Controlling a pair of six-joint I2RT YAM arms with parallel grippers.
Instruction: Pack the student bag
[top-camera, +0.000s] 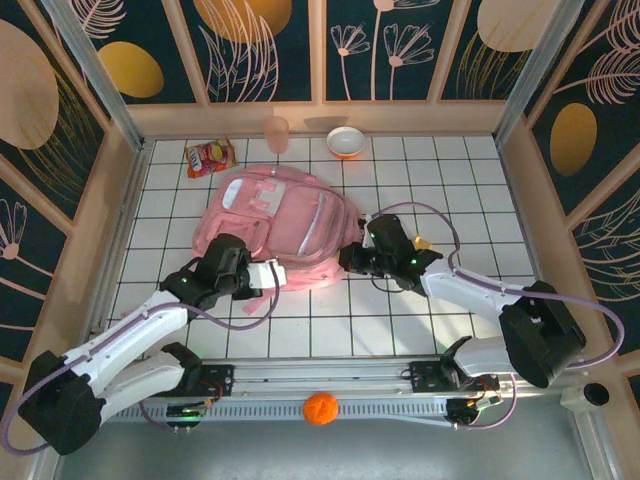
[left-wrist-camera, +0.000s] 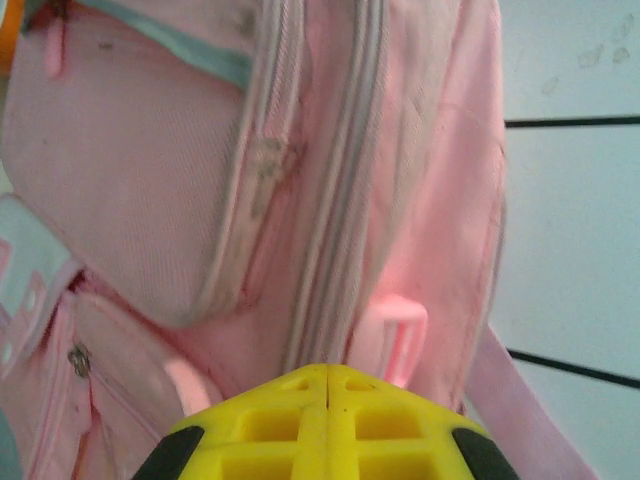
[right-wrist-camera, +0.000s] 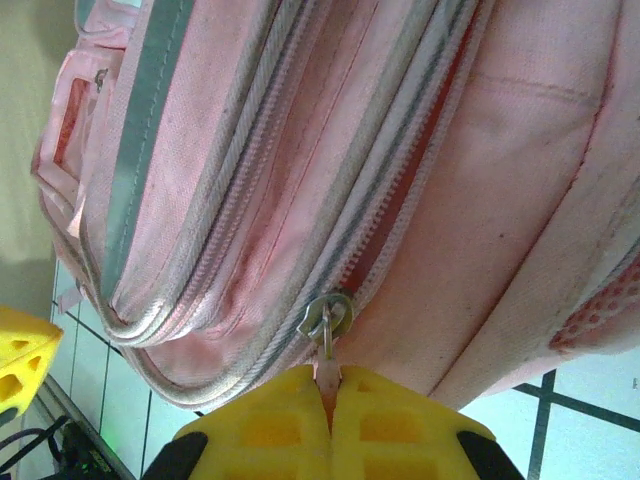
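Pink fabric with white zip trim marks the student bag (top-camera: 285, 225), which lies flat in the middle of the white tiled desk (top-camera: 400, 310) with its front pockets facing up. The left fingers (left-wrist-camera: 290, 405) are at the bag's near left edge; their yellow tips are pressed fully together but clear of the fabric just below a zip line, with a small pink loop (left-wrist-camera: 400, 335) standing just to their right. No cloth is pinched between them. The right fingers (right-wrist-camera: 285, 415) are at the bag's near right side, likewise closed tight, and they pinch the thin tab of a metal zip pull (right-wrist-camera: 326, 322) that hangs from the slider on a white-trimmed zip; a short stretch of that zip above the slider gapes open and shows reddish lining. In the right wrist view the other arm's yellow tips show at the lower left, beyond the bag's curved edge. Past the bag, along the far side of the desk, are a snack packet (top-camera: 210, 157), a pale pink cup (top-camera: 276, 133) and a white bowl (top-camera: 346, 142), all apart from the bag. An orange ball (top-camera: 320, 408) sits on the rail between the two arm bases.
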